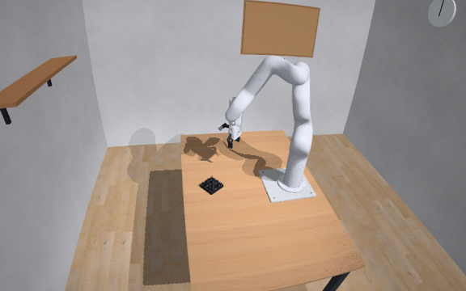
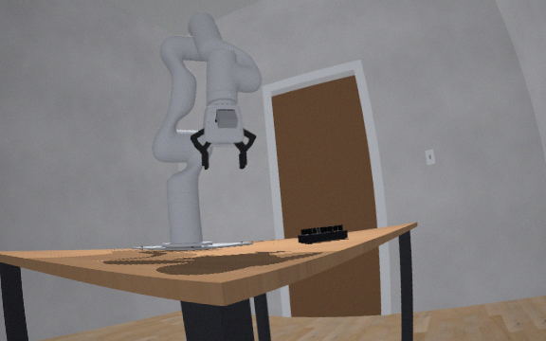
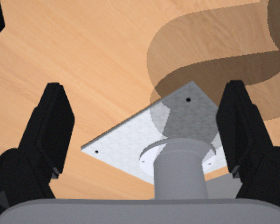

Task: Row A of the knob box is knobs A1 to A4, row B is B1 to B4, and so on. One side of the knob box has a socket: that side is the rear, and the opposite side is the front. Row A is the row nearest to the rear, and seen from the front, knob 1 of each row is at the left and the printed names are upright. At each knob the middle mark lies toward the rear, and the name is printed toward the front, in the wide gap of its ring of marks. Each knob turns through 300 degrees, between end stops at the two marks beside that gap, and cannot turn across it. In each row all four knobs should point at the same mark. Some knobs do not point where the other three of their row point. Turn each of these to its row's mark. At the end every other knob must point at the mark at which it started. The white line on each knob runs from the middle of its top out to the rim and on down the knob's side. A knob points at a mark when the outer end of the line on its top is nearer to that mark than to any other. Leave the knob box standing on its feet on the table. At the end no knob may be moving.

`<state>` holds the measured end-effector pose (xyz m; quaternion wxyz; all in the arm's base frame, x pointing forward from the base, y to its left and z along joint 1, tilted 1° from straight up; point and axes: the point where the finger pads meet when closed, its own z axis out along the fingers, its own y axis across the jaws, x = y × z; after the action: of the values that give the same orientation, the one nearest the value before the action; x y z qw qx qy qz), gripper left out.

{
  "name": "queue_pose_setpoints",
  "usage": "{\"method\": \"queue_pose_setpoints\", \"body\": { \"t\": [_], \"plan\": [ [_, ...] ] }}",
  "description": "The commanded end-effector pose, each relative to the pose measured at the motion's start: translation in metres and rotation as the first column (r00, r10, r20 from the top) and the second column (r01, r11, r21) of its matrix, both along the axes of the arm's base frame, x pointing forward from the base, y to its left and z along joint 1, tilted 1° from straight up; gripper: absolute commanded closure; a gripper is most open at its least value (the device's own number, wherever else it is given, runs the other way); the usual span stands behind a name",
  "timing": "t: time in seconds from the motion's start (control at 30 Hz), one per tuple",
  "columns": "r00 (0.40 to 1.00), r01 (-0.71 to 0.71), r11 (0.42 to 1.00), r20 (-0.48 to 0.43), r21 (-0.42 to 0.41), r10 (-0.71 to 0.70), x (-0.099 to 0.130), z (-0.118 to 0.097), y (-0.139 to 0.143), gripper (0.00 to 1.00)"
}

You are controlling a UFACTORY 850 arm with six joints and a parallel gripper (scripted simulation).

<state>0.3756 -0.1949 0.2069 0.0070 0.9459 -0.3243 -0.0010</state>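
While the white jointed arm (image 1: pixel 298 121) reaches over the far end of the pale wooden worktop (image 1: pixel 257 226), its black two-fingered tool (image 2: pixel 223 163) hangs high in the air, spread wide and grasping nothing. Well apart from it, the small black square knob box (image 1: pixel 211 185) stands on the worktop's left side, nearer the left edge than the arm's grey base plate (image 1: pixel 287 186).

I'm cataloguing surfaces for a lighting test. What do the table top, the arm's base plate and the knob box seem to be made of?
Table top: looks like light wood, matte, with faint grain streaks. Base plate: pale grey, flat, dark dots at the corners like bolts; probably painted metal. Knob box: uniformly black and dull, perhaps plastic; too small to tell more.
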Motion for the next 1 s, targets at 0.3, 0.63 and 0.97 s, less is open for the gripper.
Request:
{"method": "queue_pose_setpoints", "body": {
  "t": [0.3,0.63,0.97],
  "plan": [
    [0.904,-0.428,0.904,0.002,0.006,0.428,0.066,-0.033,0.042,0.0],
    [0.739,-0.674,0.739,0.0,0.005,0.674,0.104,-0.059,0.081,0.0],
    [0.519,-0.855,0.519,-0.001,0.005,0.855,0.136,-0.087,0.124,0.0]
  ]
}}
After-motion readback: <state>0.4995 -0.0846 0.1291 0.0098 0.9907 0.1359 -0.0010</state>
